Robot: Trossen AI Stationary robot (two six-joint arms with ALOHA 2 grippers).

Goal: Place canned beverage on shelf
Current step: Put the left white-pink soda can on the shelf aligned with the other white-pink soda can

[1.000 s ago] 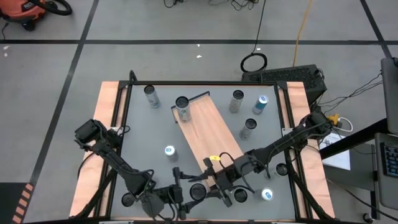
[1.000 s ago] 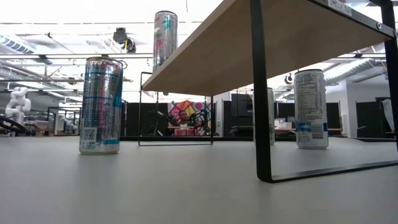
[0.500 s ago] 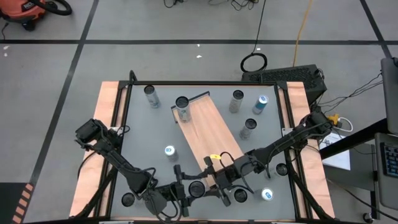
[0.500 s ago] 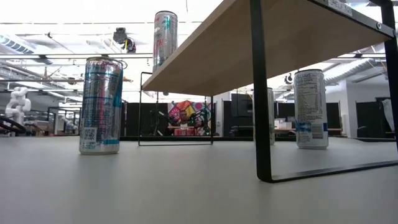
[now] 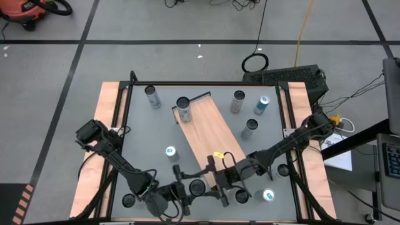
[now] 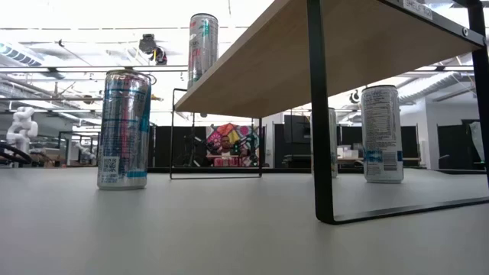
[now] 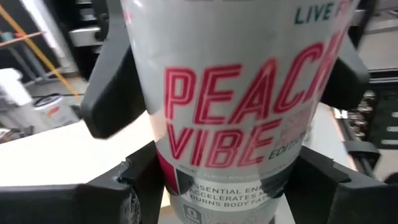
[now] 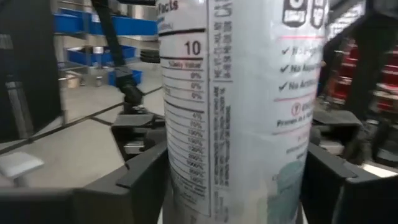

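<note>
1. On the one grey counter (image 5: 140,137) stands one shelf (image 5: 209,134), a long wood-grain board on a black frame. It runs diagonally, from the far left towards the near right.
2. Two dark arms reach in from the sides and meet at the near edge, just off the shelf's near end.
3. Nine cans can be counted from above, all upright:
   - one on the far end of the shelf (image 5: 183,107);
   - one at the counter's far left (image 5: 152,97);
   - three to the right of the shelf (image 5: 249,129);
   - one to its left (image 5: 170,153);
   - two near the right front corner (image 5: 269,195);
   - one between the arms.
4. That canned beverage (image 5: 197,187) stands with its long axis vertical, top up, its "PEACH VIBE" lettering reading level.
5. The left end effector (image 5: 189,190) is closed on the canned beverage.
6. The right end effector (image 5: 212,187) sits around the same can from the opposite side; whether it grips cannot be told.
</note>
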